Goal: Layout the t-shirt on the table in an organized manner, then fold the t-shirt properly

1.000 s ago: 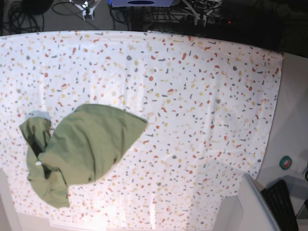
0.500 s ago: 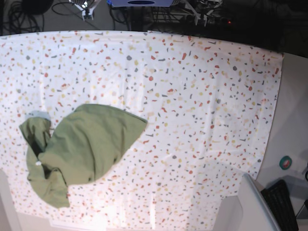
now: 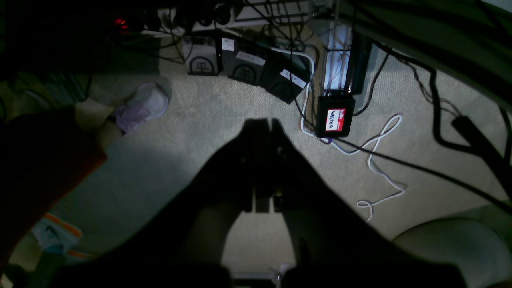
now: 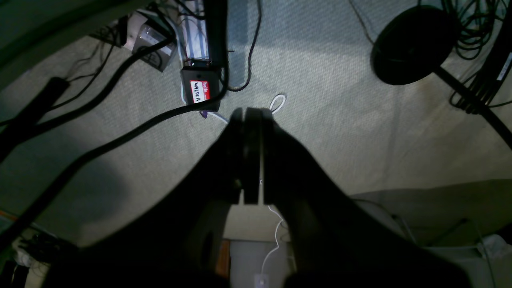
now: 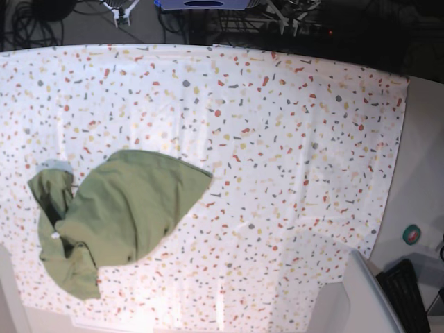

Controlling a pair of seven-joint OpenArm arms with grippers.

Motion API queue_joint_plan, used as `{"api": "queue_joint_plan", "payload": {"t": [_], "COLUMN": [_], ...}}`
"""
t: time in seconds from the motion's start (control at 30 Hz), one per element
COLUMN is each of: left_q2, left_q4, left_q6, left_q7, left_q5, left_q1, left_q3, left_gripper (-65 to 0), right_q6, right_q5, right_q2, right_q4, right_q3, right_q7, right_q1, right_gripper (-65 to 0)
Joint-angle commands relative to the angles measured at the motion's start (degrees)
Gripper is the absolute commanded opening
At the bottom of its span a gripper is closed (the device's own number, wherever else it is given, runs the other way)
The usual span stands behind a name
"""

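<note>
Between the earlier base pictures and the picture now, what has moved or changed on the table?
Nothing has visibly changed. The t-shirt lies in the same crumpled heap on the table, and the tips of both grippers show at the top edge of the base view.

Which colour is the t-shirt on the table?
Olive green t-shirt; the base view shows it best.

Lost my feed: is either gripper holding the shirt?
No. Left gripper and right gripper are shut on nothing; the shirt lies crumpled on the table.
</note>
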Motion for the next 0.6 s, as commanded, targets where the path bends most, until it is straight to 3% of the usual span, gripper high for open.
{"api": "queue_joint_plan", "payload": {"t": [0.0,0.17,0.37,0.5,0.57], "left_q2": [-0.18,-1.41,-4.84,-7.57,-9.24], "left_q4": [0.09,5.1,25.67,35.95,42.46], "left_q6": [0.19,0.1,0.1,0.1,0.1], "left_q7": [-0.03,-0.03,-0.12,-0.12,-0.21], "left_q5": [0.41,0.41,-0.12,-0.21,-0.21], "left_q1": [1.05,5.36,18.98,26.02,29.88], "left_q3": [0.12,0.12,0.12,-0.23,-0.4], "left_gripper": [-65.0,-65.0,-65.0,-65.0,-65.0], "right_q6": [0.17,0.34,0.17,0.08,0.08], "right_q5": [-0.07,0.01,0.1,0.1,0.1], "right_q2": [0.12,0.21,0.39,0.39,-0.05], "right_q4": [0.04,4.26,27.11,40.3,47.07], "right_q3": [-0.12,0.14,0.32,0.49,3.66], "right_q7": [-0.11,-0.02,-0.63,-4.94,-5.47], "right_q1": [-1.11,-5.68,-21.68,-29.77,-33.9], "right_gripper": [-65.0,-65.0,-65.0,-65.0,-65.0]}}
